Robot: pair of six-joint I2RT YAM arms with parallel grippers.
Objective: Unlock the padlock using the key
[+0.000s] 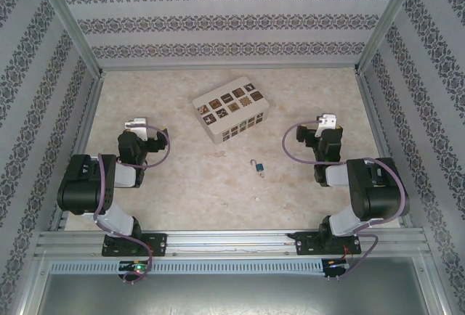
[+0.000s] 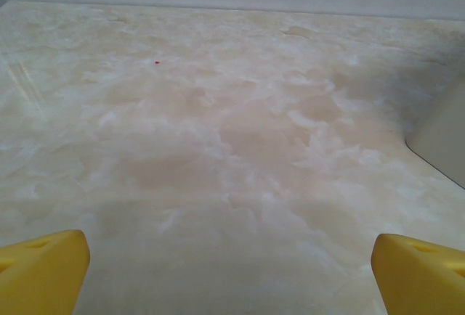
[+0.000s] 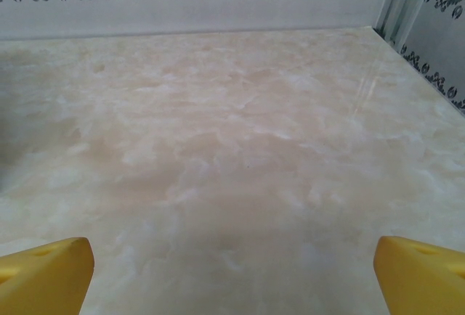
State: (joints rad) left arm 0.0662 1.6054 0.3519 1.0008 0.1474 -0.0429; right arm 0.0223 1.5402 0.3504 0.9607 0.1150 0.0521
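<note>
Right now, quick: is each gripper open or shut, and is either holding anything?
Left gripper: open, holding nothing.
Right gripper: open, holding nothing.

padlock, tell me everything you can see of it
The padlock is tiny, with a blue body and a thin, silvery, metal-looking shackle at its far-left end. It seems to lie flat on the marbled table, near the middle, on the near side of the cream box and well apart from it. Only the table and a small silvery key touch it. It is too small to tell whether the shackle is locked.
</note>
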